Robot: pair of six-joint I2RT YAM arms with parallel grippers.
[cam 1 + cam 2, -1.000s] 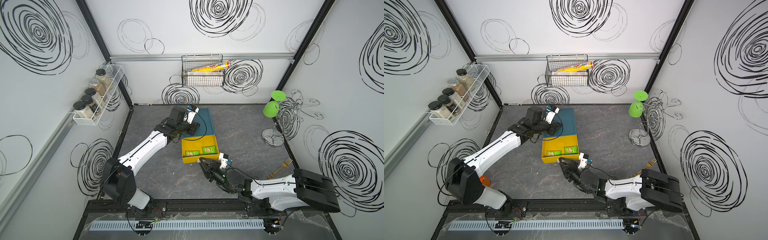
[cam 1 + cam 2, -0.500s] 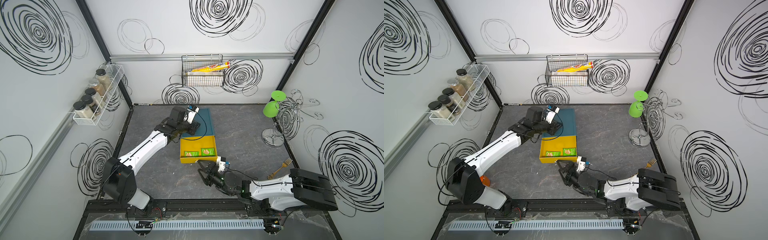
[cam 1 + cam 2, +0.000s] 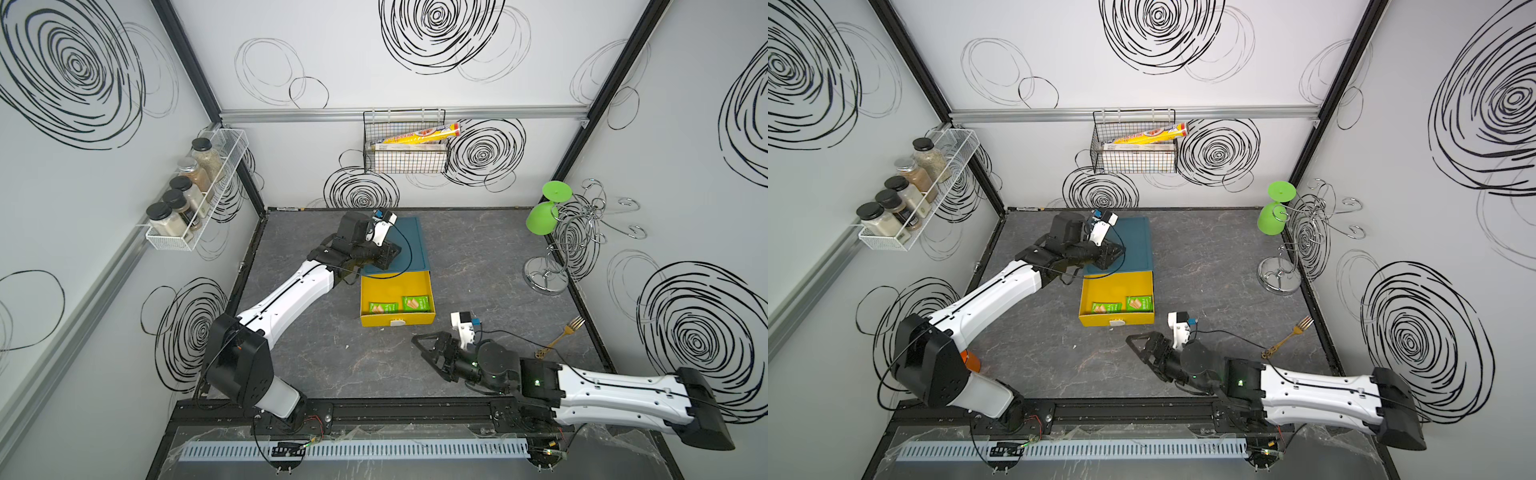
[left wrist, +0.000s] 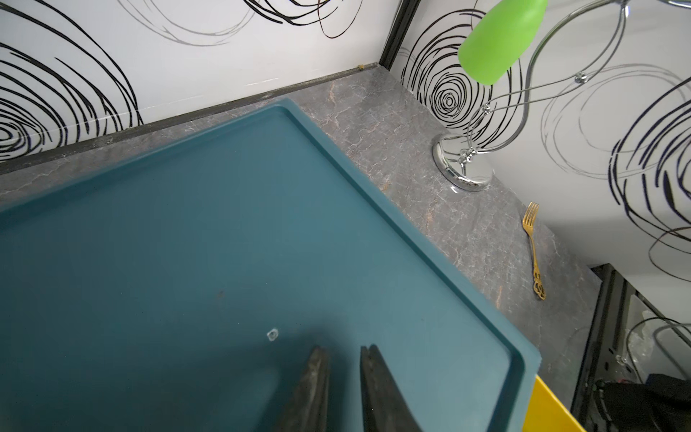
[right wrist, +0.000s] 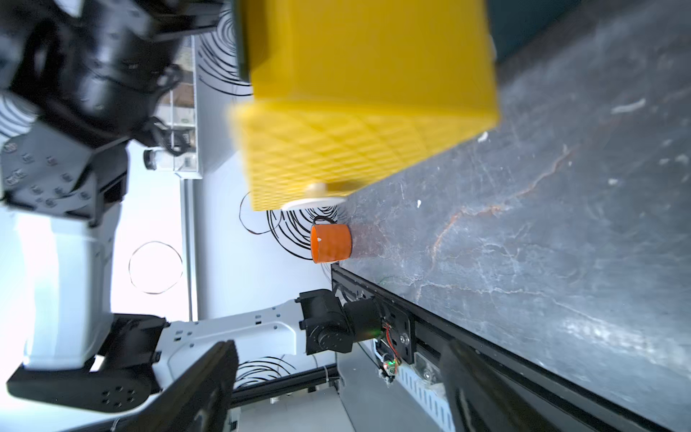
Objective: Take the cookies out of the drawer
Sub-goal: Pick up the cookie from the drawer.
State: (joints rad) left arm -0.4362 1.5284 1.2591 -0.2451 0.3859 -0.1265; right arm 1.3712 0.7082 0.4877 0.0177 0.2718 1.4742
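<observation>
The yellow drawer [image 3: 395, 286] stands pulled out of the teal cabinet [image 3: 409, 241] toward the front. Two bright green cookies packets [image 3: 383, 308] [image 3: 415, 304] lie flat inside it near its front wall, also seen in a top view [image 3: 1106, 308]. My left gripper [image 3: 390, 254] rests on the cabinet top [image 4: 187, 243], its fingers [image 4: 318, 374] a narrow gap apart with nothing between them. My right gripper [image 3: 422, 351] hangs low, turned on its side, just in front of the drawer's white knob [image 5: 314, 198]. It is wide open and empty [image 5: 336, 359].
An orange cup [image 5: 331, 243] stands at the front left by the left arm's base. A gold fork [image 3: 561, 336] lies at the right edge, behind it a chrome stand [image 3: 546, 278] with a green glass [image 3: 542, 216]. A wire basket [image 3: 405, 160] and spice rack [image 3: 191, 199] hang on the walls.
My right gripper has opened wide and drawn back from the drawer's knob toward the front. The drawer has shifted slightly to the left, and the left arm has stayed where it was.
</observation>
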